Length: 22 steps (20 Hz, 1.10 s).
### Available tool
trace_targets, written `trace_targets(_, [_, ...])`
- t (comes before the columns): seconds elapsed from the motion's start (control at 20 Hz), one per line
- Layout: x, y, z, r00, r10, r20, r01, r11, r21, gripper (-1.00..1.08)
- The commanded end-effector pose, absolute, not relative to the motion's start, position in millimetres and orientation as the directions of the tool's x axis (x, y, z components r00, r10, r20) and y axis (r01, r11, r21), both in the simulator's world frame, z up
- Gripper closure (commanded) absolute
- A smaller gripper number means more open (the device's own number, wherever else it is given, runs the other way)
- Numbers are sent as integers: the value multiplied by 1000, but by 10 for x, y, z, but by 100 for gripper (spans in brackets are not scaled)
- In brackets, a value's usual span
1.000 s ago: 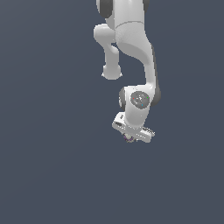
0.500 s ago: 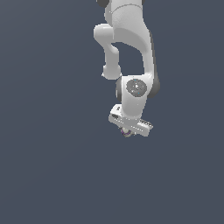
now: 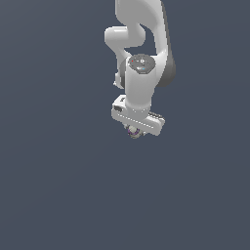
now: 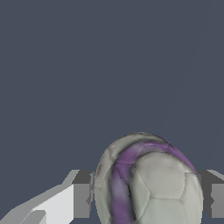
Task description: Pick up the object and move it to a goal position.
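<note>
The gripper (image 3: 133, 131) is closed on the ball (image 4: 146, 181) (beige-grey with a purple band), which sits between its fingers (image 4: 82, 194) under the arm (image 3: 141, 73), and being round, probably light and slippery, it wants squeezing across its widest part.

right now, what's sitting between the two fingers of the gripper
In the wrist view, the ball, beige-grey with a purple band, fills the gap between the fingers. In the exterior view it only peeks out under the gripper.

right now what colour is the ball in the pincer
Beige-grey ball with a purple band, clearest in the wrist view.
</note>
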State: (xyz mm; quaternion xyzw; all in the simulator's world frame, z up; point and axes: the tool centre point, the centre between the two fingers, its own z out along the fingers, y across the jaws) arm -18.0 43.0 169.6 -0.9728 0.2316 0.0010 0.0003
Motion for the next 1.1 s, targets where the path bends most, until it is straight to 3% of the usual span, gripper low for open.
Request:
trace_targets(0.0, [-257,322,1959,893,-451,-1,-451,-893,-1,108])
trace_targets(0.6, [-567,-152,3089,892,-451,-1,-451,-892,-1,108])
trace_targets(1.05, [-663,-330,3523,892,-451,0,-451,-892,0,108])
